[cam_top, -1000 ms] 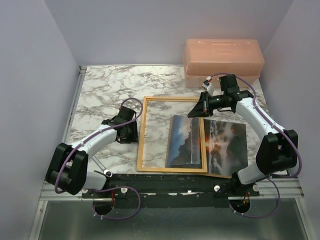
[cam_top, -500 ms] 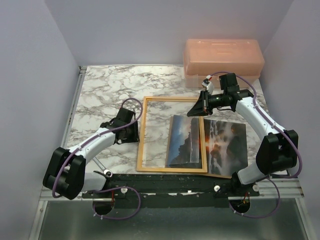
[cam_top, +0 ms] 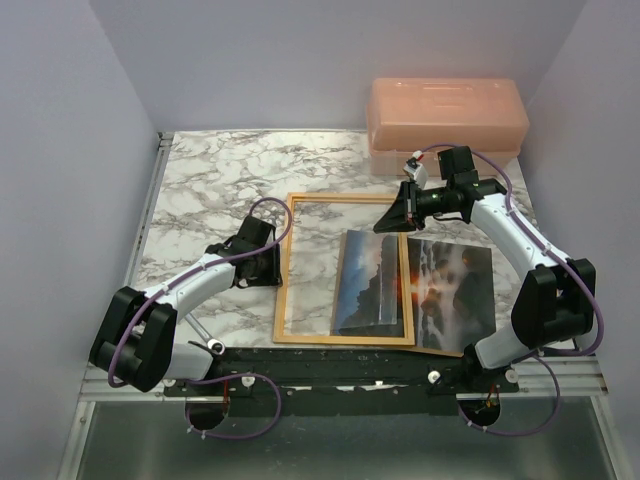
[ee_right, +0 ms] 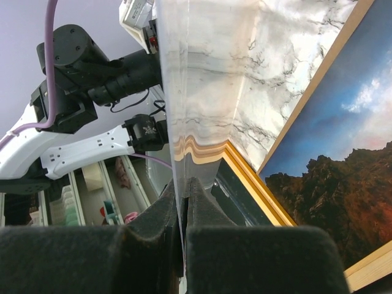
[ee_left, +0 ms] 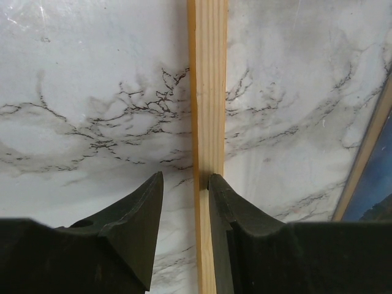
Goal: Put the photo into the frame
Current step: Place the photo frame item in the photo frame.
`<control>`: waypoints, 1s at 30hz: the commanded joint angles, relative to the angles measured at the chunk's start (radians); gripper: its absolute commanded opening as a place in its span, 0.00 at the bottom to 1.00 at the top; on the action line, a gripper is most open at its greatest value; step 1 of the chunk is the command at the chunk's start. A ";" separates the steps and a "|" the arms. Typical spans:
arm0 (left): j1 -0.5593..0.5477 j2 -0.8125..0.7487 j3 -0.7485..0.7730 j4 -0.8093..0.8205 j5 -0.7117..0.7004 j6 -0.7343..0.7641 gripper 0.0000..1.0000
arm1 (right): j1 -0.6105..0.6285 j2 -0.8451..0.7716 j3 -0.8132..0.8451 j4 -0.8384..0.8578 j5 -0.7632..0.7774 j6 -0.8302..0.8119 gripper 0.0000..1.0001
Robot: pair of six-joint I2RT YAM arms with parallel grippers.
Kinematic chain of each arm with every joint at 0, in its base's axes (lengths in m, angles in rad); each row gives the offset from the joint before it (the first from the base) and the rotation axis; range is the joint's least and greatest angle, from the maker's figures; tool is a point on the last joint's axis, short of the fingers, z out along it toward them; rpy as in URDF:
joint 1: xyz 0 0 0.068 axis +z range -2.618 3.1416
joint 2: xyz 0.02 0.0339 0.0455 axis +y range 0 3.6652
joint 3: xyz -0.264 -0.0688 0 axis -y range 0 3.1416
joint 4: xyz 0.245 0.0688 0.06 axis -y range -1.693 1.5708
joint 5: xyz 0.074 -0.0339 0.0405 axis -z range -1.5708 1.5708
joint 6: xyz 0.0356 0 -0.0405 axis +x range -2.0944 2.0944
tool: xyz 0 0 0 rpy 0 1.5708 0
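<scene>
Not yet framed: the photo [cam_top: 450,290] lies across the frame [cam_top: 340,199]'s right rail — half inside, half out — with the left gripper [ee_left: 185,177] parted astride the left rail and the right gripper [ee_right: 184,187] pinched on a clear sheet [ee_right: 202,73].

One frame [cam_top: 283,270], one photo [cam_top: 455,290], one clear sheet [ee_right: 202,73] and one pink box [cam_top: 447,112] are on the one marble table [cam_top: 220,180]; two arms [cam_top: 190,285] reach over it.

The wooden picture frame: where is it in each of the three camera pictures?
Top view: the frame lies flat in the middle of the picture.
Left wrist: one rail runs straight up the centre.
Right wrist: a slanted wood strip, lower middle.
Shared landmark: the photo with its blue sky.
</scene>
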 commanded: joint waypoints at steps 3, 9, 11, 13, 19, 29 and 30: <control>-0.003 0.000 -0.008 0.017 -0.003 0.022 0.36 | 0.006 0.004 0.045 0.042 -0.047 0.043 0.01; -0.003 -0.005 -0.013 0.026 0.001 0.023 0.35 | 0.005 0.023 0.077 0.045 -0.062 0.051 0.01; -0.002 -0.012 -0.019 0.031 0.002 0.023 0.35 | 0.006 0.029 0.081 0.054 -0.063 0.058 0.01; -0.002 -0.021 -0.026 0.035 0.003 0.023 0.35 | 0.005 0.036 0.085 0.058 -0.066 0.062 0.01; -0.003 -0.026 -0.030 0.039 0.002 0.022 0.35 | 0.006 0.055 0.093 0.082 -0.077 0.079 0.01; -0.003 -0.048 -0.046 0.051 0.001 0.022 0.34 | 0.014 0.055 0.078 0.107 -0.081 0.106 0.01; -0.003 -0.050 -0.047 0.054 0.001 0.022 0.34 | 0.016 0.054 0.078 0.111 -0.081 0.109 0.01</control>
